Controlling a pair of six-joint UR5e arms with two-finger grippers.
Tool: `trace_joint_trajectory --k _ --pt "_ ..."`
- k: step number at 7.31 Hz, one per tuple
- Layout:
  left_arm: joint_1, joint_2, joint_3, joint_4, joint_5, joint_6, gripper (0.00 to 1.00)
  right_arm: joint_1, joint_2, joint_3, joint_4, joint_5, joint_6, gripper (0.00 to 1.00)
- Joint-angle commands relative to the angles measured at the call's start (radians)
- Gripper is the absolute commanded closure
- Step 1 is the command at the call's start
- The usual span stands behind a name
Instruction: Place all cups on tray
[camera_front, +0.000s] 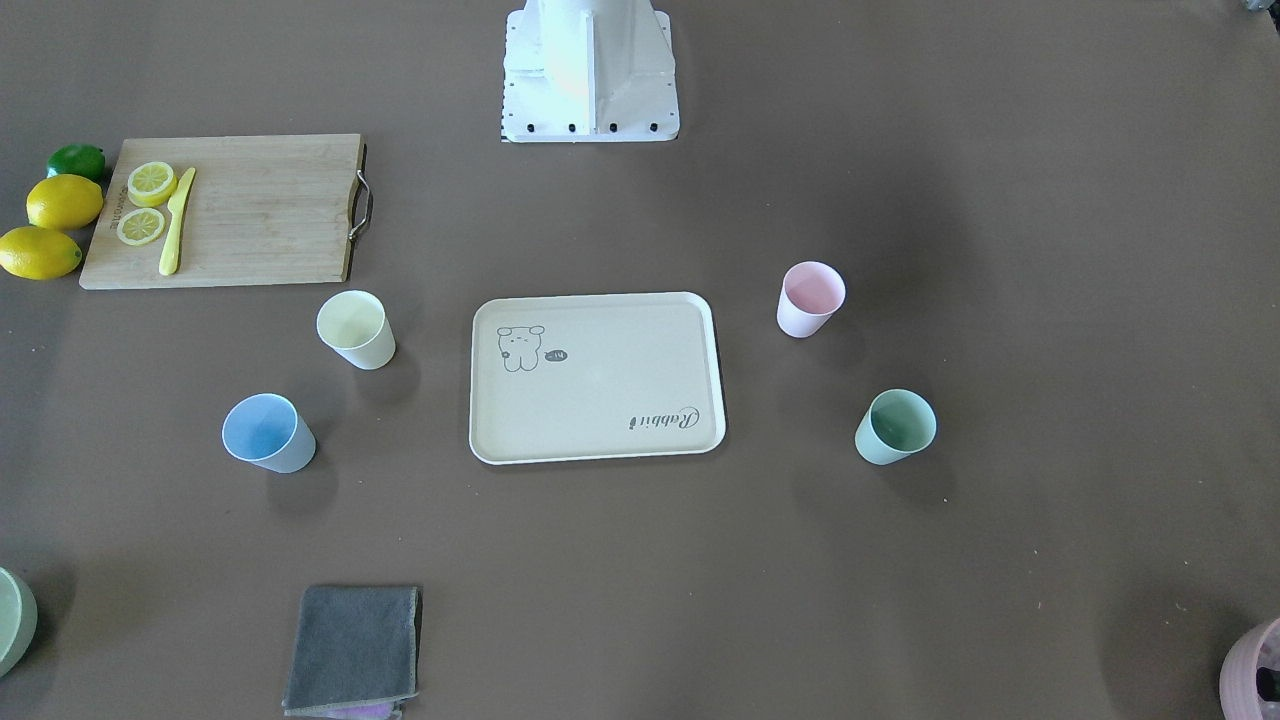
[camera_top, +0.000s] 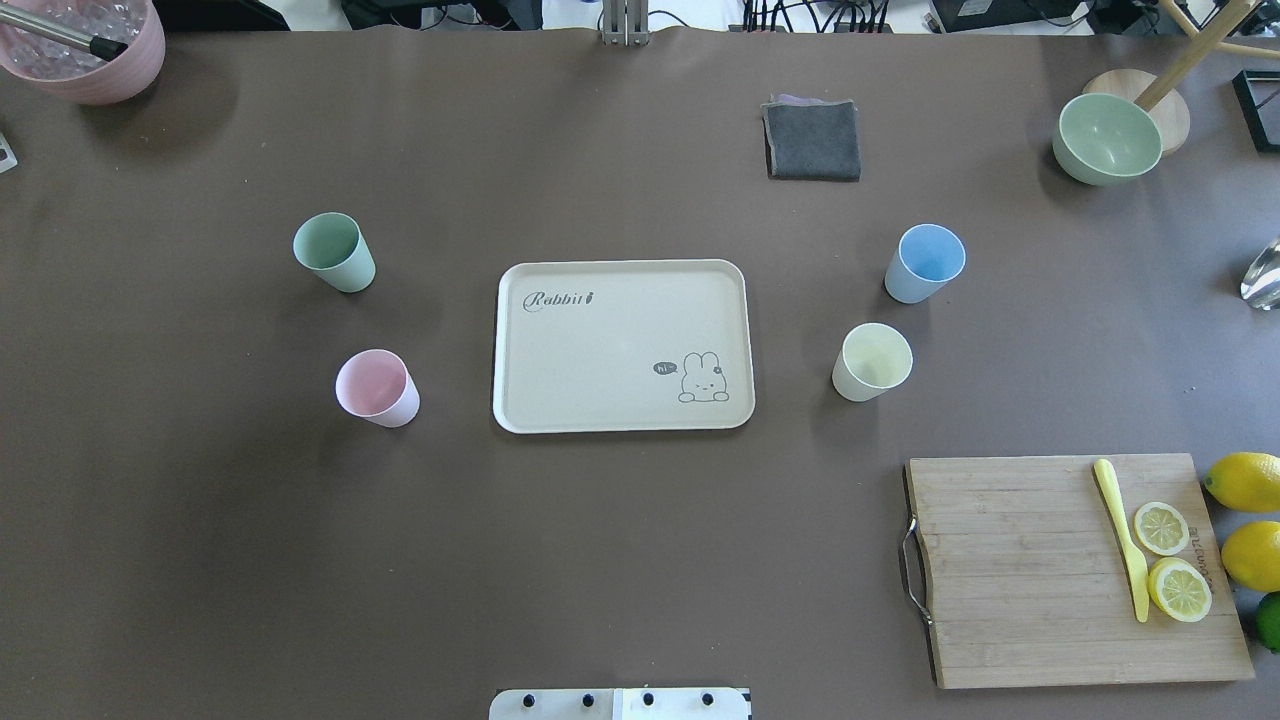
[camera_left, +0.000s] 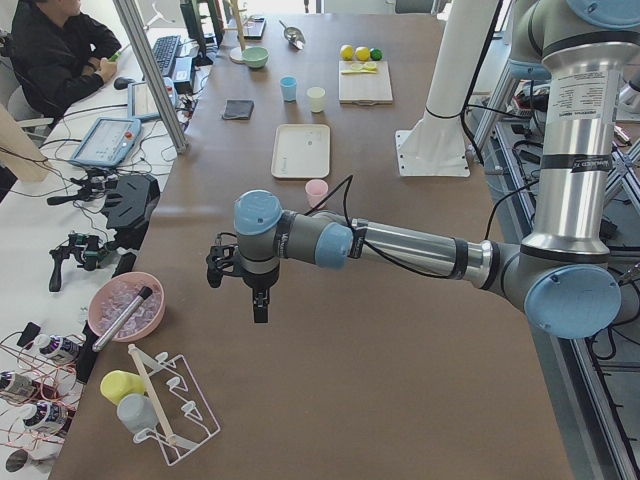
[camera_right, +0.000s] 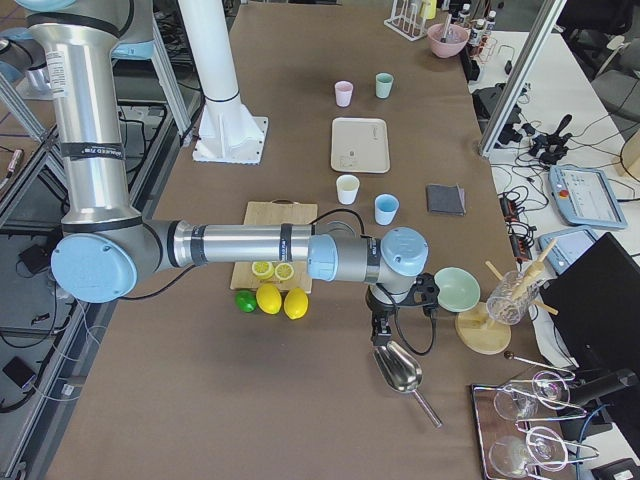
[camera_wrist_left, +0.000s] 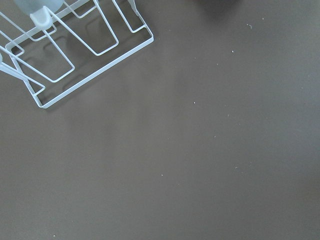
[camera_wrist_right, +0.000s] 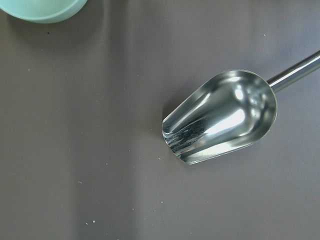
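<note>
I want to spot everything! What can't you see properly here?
The left gripper and right gripper: only in side views.
The bowl, front-facing view: cut by the left edge.
The pink pot, same view: cut by the corner.

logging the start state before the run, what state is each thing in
blue cup: upright, empty, off the tray
yellow cup: upright, empty, off the tray
pink cup: upright, empty, off the tray
green cup: upright, empty, off the tray
tray: flat, nothing on it
left gripper: above the table, open or shut cannot tell
right gripper: above the scoop, open or shut cannot tell
cloth: folded
</note>
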Motion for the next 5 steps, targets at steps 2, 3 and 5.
trace_joint_trajectory --k 2,3,5 --pt "-0.002 0.005 -0.001 0.0 -0.001 0.0 0.02 0.0 -0.001 0.0 0.001 0.0 0.003 0.0" --pt "0.0 0.005 0.0 0.0 -0.001 0.0 0.02 0.0 0.001 0.0 0.001 0.0 0.005 0.0" --pt "0.0 0.005 -0.003 -0.002 -0.001 0.0 0.02 0.0 0.001 0.008 0.001 0.0 0.005 0.0"
